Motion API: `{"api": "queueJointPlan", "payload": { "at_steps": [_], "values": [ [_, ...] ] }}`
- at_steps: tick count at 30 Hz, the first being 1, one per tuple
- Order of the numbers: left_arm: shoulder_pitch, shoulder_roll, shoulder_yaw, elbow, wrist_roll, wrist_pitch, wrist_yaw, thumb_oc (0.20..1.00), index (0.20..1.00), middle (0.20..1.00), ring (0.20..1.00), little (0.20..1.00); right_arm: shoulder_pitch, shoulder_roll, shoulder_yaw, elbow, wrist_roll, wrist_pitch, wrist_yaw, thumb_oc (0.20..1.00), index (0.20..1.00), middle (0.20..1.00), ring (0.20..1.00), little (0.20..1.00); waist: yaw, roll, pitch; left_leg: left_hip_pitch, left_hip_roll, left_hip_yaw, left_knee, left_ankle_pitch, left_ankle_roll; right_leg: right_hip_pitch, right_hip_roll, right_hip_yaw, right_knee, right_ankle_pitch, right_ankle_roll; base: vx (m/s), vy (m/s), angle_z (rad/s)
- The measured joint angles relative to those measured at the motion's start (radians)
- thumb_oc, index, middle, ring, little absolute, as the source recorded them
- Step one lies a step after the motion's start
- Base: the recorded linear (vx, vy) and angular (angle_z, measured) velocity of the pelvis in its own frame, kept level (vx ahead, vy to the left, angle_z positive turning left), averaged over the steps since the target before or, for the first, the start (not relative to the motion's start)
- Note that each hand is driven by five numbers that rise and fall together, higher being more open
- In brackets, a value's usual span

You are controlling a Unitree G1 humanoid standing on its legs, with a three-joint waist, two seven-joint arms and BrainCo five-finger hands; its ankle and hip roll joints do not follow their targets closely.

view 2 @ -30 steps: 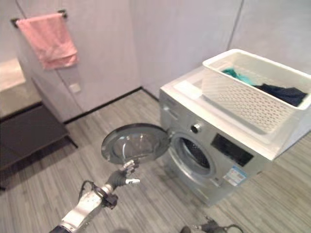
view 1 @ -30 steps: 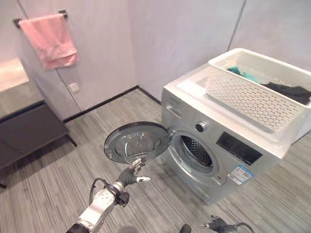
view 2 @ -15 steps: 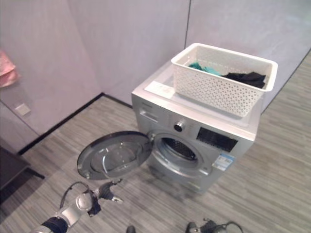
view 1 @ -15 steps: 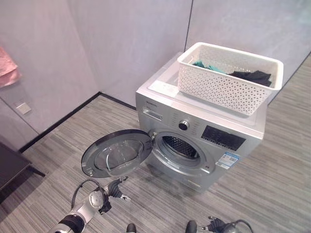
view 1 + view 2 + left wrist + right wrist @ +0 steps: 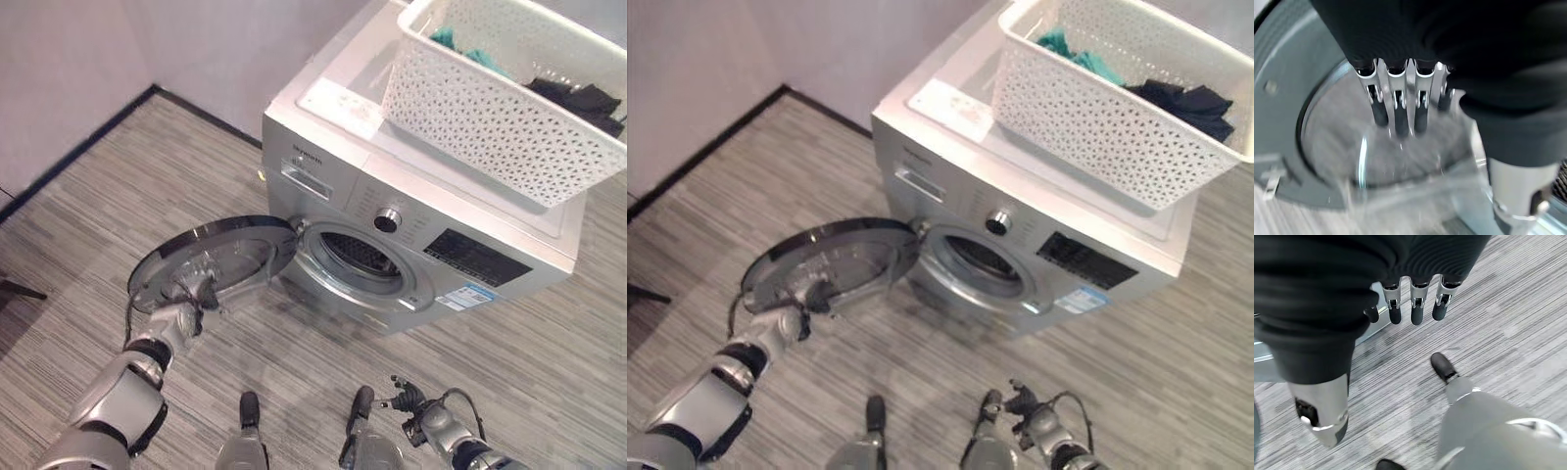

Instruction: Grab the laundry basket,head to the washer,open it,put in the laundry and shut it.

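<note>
A silver front-loading washer (image 5: 470, 259) stands by the wall. Its round door (image 5: 235, 250) hangs wide open to the left, baring the drum opening (image 5: 362, 257). On the washer's top rests a white perforated laundry basket (image 5: 490, 108) holding teal cloth (image 5: 470, 49) and dark cloth (image 5: 578, 98). My left hand (image 5: 193, 299) is at the door's lower inner side. Its straight fingers (image 5: 1396, 112) reach onto the door's glass and it holds nothing. My right hand (image 5: 409, 397) hangs low at the lower right over the floor, empty, with its fingers (image 5: 1418, 308) relaxed.
Striped grey floor (image 5: 88, 196) spreads left of and in front of the washer. A pale wall with a dark skirting (image 5: 78, 157) runs behind. The open door juts out into the floor space on the left.
The camera has swung and come closer to the washer, so the towel and bench have left the picture. My left hand has moved down and across to the door's inner side.
</note>
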Motion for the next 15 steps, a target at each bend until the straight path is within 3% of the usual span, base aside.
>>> {"api": "queueJointPlan", "payload": {
  "at_steps": [12,15],
  "values": [
    [0.083,0.024,0.029,-0.001,0.007,0.029,0.042,1.000,1.000,1.000,1.000,1.000,0.024,-0.004,-0.001,0.001,-0.002,-0.001,-0.004,1.000,1.000,1.000,1.000,1.000,0.007,0.007,0.001,0.049,0.009,0.024,-0.030,0.002,-0.004,0.019,0.010,0.002,-0.001,-0.007,-0.004,0.04,0.011,-0.06],
    [0.197,0.012,0.116,-0.032,-0.007,0.024,0.065,1.000,1.000,1.000,1.000,1.000,0.054,-0.003,-0.008,0.001,-0.002,-0.001,-0.003,1.000,1.000,1.000,1.000,1.000,0.007,0.029,-0.045,0.054,0.009,0.024,-0.032,-0.001,-0.004,0.024,0.009,-0.001,-0.001,-0.020,-0.010,0.06,0.013,-0.01]
  ]
}}
